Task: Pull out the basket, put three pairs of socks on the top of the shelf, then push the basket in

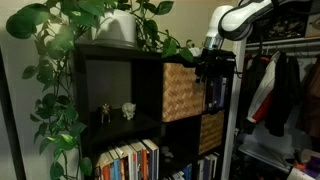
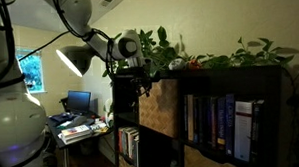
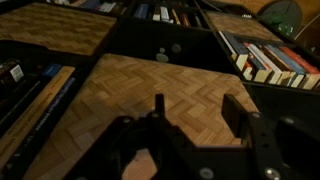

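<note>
One black shelf (image 1: 158, 100) holds three wicker baskets: tan basket (image 1: 180, 90), two darker baskets (image 1: 211, 131) lower down; your jaws stand partly apart, empty.

A leafy plant (image 1: 60, 60) in a white pot (image 1: 121, 28), two figurines (image 1: 116, 111) (too small to identify), books (image 1: 130, 160) below them, clothes (image 1: 275, 95) hanging at right, a lamp (image 2: 74, 59) above a far monitor (image 2: 80, 99).

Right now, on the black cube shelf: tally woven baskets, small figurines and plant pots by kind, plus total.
Woven wicker baskets: 3 (light tan basket, two darker brown baskets)
Small figurines: 2
White plant pot: 1
Total: 6
</note>
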